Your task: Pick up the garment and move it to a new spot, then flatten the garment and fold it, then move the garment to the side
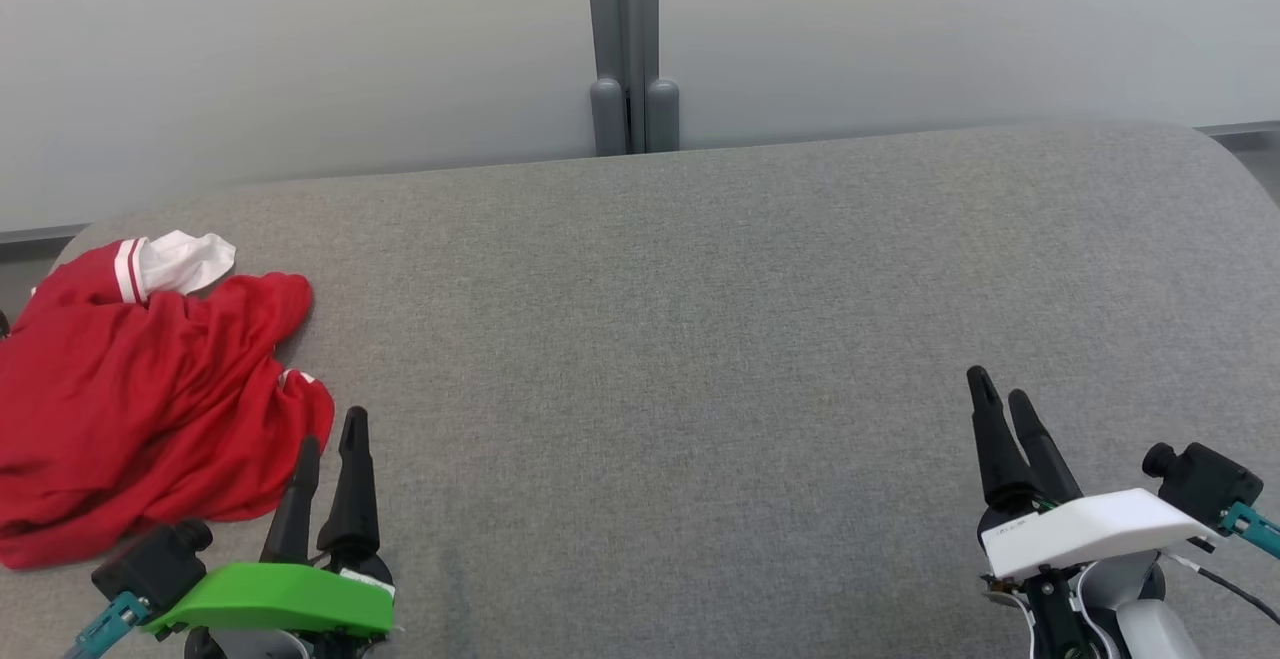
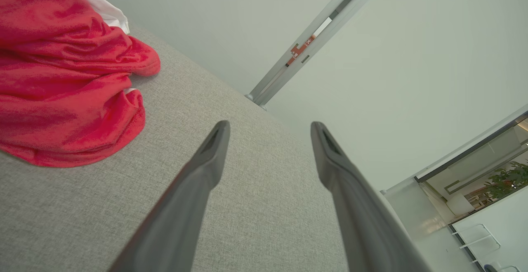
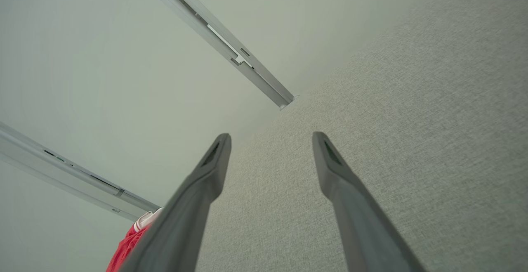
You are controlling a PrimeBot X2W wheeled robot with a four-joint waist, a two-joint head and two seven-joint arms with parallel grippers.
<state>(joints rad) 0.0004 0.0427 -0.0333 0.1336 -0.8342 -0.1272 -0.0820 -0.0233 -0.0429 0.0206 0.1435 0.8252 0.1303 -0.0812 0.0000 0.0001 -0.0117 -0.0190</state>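
A crumpled red garment [image 1: 140,399] with white trim lies bunched at the left end of the grey fabric surface [image 1: 680,339]. My left gripper [image 1: 332,429] hovers just right of the garment's near edge, open and holding nothing. In the left wrist view the garment [image 2: 66,78] fills the upper left, beside the gripper [image 2: 270,129] and apart from its fingers. My right gripper [image 1: 1000,389] stands open at the lower right, far from the garment. The right wrist view has that gripper [image 3: 271,140] spread wide over bare fabric, with a sliver of the garment [image 3: 126,247] at the bottom left.
Behind the surface rises a pale wall with a grey vertical post [image 1: 628,49] at its middle. The surface's rounded far corners fall away at the left and right. A wide stretch of grey fabric lies between the two grippers.
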